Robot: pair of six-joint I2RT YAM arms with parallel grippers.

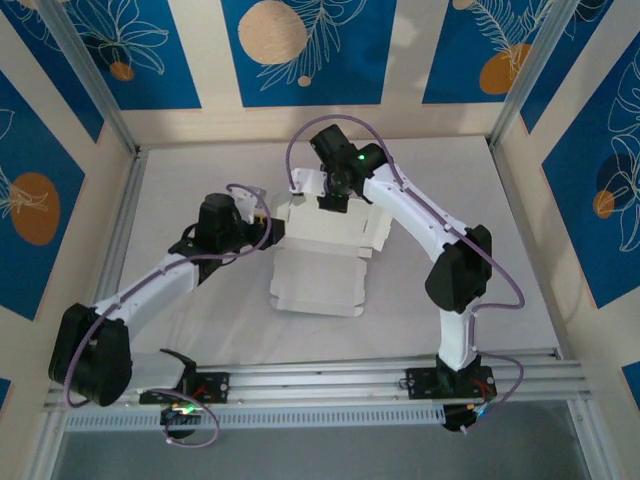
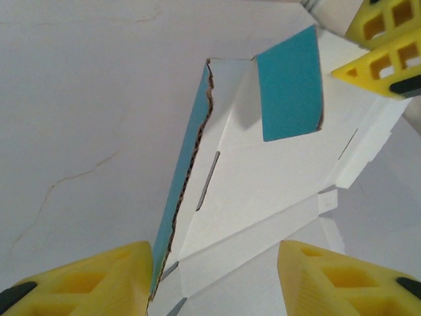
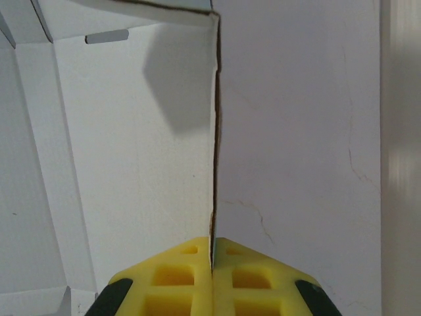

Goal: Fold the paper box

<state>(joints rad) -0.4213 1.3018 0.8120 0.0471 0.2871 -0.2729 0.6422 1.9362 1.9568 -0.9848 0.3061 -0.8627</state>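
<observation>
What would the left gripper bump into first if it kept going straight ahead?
Probably the box. Its raised side wall stands between the left gripper's open fingers, so that wall is the first thing in the way. How far off it is, the picture doesn't make clear.

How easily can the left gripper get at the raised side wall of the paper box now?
Probably easily: the left gripper is open, and the raised side wall of the paper box stands just ahead of it, with nothing between. The right gripper pinches another edge, out of the way.
</observation>
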